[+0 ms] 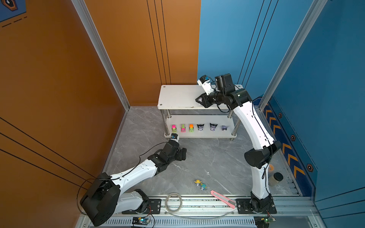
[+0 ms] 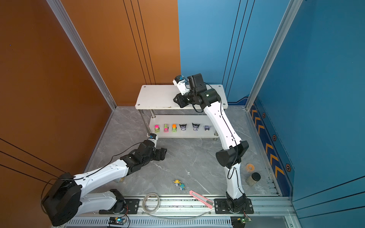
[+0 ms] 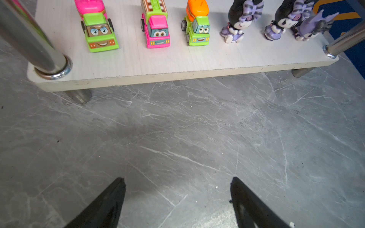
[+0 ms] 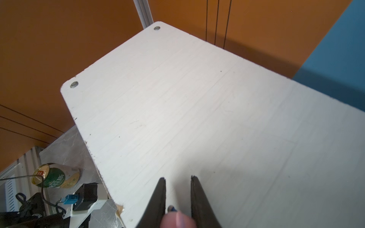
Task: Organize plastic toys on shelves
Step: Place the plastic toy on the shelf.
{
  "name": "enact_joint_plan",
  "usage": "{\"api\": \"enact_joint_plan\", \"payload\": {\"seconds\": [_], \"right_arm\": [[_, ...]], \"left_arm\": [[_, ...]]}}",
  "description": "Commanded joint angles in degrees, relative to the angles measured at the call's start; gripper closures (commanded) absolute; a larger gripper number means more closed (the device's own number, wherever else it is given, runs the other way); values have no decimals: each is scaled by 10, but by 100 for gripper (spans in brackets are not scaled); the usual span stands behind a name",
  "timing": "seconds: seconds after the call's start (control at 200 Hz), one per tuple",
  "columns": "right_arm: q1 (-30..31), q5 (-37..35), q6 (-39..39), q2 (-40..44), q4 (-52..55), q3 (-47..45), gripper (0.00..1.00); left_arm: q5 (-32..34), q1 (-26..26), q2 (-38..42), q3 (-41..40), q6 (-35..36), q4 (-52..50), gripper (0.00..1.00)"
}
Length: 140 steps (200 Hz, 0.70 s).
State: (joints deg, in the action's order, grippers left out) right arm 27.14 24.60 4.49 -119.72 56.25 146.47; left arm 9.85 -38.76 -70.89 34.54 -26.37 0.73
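Observation:
The shelves (image 1: 177, 96) stand at the back, and the white top board (image 4: 197, 98) is bare. On the lower board (image 3: 177, 65) three neon trucks (image 1: 183, 128) (image 3: 157, 27) stand in a row beside three black-purple figurines (image 1: 213, 126) (image 3: 241, 21). My right gripper (image 1: 199, 100) (image 4: 177, 178) hovers over the top board near its front edge, shut on a small pink-topped toy (image 4: 177, 220) that is blurred between the jaws. My left gripper (image 1: 183, 154) (image 3: 177, 181) is open and empty above the floor in front of the lower board. A yellow-hatted figurine (image 1: 197, 182) and a teal-hatted figurine (image 1: 202, 186) lie on the floor.
A pink utility knife (image 1: 223, 199) and a coil of clear tubing (image 1: 173, 202) lie by the front rail. A black-lidded jar (image 1: 276, 178) and an orange tape roll (image 1: 271, 167) sit at the right. A green can (image 4: 55, 177) lies near the left arm.

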Motion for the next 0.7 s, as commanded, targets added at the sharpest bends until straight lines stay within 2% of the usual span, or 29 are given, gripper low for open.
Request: {"api": "enact_joint_plan", "payload": {"seconds": [0.0, 0.165, 0.27, 0.461, 0.696], "right_arm": [[-21, 87, 53, -32, 31, -4, 86], [-43, 163, 89, -43, 44, -4, 84], [-49, 182, 113, -46, 58, -5, 84], [-44, 173, 141, -45, 71, -5, 82], [-28, 120, 165, -50, 88, -5, 64]], "left_arm": [[-2, -5, -10, 17, 10, 7, 15], [-4, -5, -20, 22, 10, 7, 15], [-3, -4, -28, 25, 10, 7, 15], [-5, -4, -40, 31, 9, 8, 15], [-7, -5, -49, 32, 7, 14, 15]]}}
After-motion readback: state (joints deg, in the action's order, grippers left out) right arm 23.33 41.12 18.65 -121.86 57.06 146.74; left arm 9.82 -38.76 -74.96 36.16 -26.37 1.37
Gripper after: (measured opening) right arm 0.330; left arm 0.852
